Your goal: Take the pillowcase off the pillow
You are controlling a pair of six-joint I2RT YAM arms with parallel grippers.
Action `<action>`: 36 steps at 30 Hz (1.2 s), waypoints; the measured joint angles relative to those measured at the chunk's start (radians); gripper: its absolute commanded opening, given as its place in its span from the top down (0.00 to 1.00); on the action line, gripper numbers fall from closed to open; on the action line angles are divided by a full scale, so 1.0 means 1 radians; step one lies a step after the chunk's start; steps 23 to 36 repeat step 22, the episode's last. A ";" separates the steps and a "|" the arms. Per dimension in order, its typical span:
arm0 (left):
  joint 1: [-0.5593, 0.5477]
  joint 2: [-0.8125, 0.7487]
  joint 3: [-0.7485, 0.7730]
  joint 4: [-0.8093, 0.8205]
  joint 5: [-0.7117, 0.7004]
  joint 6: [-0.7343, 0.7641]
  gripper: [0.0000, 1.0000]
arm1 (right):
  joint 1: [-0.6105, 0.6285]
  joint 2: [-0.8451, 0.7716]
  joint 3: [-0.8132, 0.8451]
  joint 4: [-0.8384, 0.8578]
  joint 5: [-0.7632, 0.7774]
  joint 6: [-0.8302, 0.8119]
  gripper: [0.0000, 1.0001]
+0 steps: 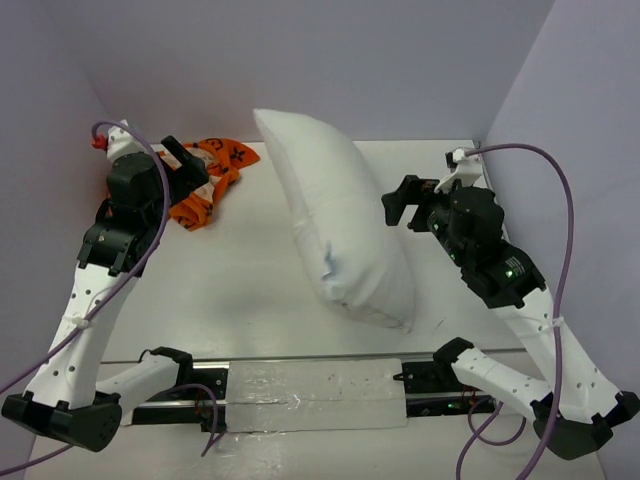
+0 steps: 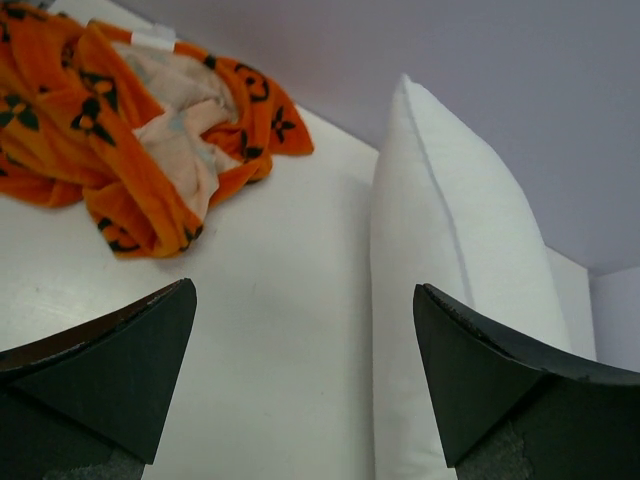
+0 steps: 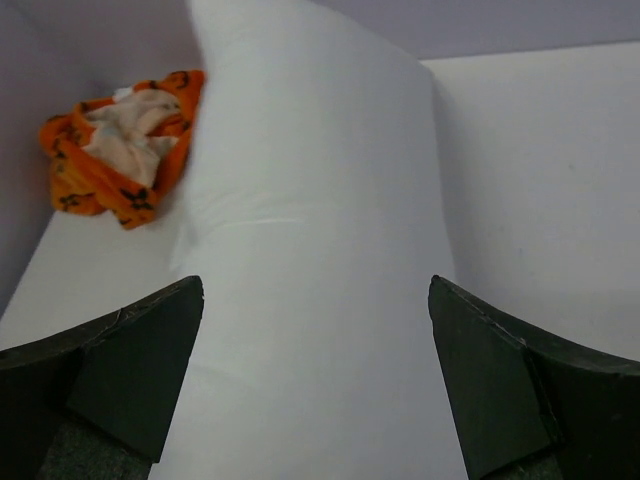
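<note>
The plain white pillow (image 1: pixel 340 225) is dropping bare onto the middle of the table, running from far centre to near right. It shows in the left wrist view (image 2: pixel 450 250) and fills the right wrist view (image 3: pixel 310 250). The orange monogram pillowcase (image 1: pixel 212 175) lies crumpled at the far left, apart from the pillow; it also shows in the left wrist view (image 2: pixel 130 120) and the right wrist view (image 3: pixel 115 150). My left gripper (image 1: pixel 185 160) is open and empty beside the pillowcase. My right gripper (image 1: pixel 400 205) is open and empty, close to the pillow's right side.
Grey walls enclose the table at the back (image 1: pixel 330 70), left and right. A metal rail with a clear plastic strip (image 1: pixel 310 385) runs along the near edge between the arm bases.
</note>
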 measured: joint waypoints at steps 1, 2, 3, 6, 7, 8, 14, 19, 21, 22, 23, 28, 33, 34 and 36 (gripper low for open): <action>0.000 0.001 -0.012 -0.014 -0.007 -0.010 0.01 | 0.000 -0.002 -0.027 -0.003 0.032 0.012 0.00; 0.000 0.002 -0.022 -0.027 -0.013 -0.019 0.01 | 0.000 -0.005 -0.053 -0.007 0.060 0.024 0.00; 0.000 0.003 -0.031 -0.039 -0.019 -0.029 0.01 | 0.000 -0.007 -0.076 -0.015 0.087 0.036 0.00; 0.000 0.005 -0.046 -0.062 -0.035 -0.050 0.01 | 0.000 -0.019 -0.128 -0.032 0.163 0.080 0.00; 0.000 0.005 -0.049 -0.066 -0.040 -0.056 0.01 | 0.000 -0.026 -0.140 -0.036 0.187 0.096 0.00; 0.000 0.005 -0.051 -0.066 -0.047 -0.061 0.01 | 0.000 -0.035 -0.150 -0.038 0.207 0.109 0.00; 0.000 -0.005 -0.080 -0.068 -0.087 -0.084 0.01 | 0.000 -0.124 -0.223 -0.035 0.309 0.167 0.00; 0.000 -0.036 -0.126 -0.066 -0.110 -0.085 0.01 | 0.000 -0.190 -0.288 -0.033 0.383 0.208 0.00; 0.000 -0.043 -0.132 -0.066 -0.115 -0.085 0.01 | 0.000 -0.218 -0.311 -0.032 0.398 0.213 0.00; 0.000 -0.045 -0.132 -0.063 -0.119 -0.085 0.01 | 0.000 -0.226 -0.317 -0.031 0.402 0.214 0.00; 0.000 -0.045 -0.132 -0.063 -0.119 -0.085 0.01 | 0.000 -0.226 -0.317 -0.031 0.402 0.214 0.00; 0.000 -0.045 -0.132 -0.063 -0.119 -0.085 0.01 | 0.000 -0.226 -0.317 -0.031 0.402 0.214 0.00; 0.000 -0.045 -0.132 -0.063 -0.119 -0.085 0.01 | 0.000 -0.226 -0.317 -0.031 0.402 0.214 0.00; 0.000 -0.045 -0.132 -0.063 -0.119 -0.085 0.01 | 0.000 -0.226 -0.317 -0.031 0.402 0.214 0.00; 0.000 -0.045 -0.132 -0.063 -0.119 -0.085 0.01 | 0.000 -0.226 -0.317 -0.031 0.402 0.214 0.00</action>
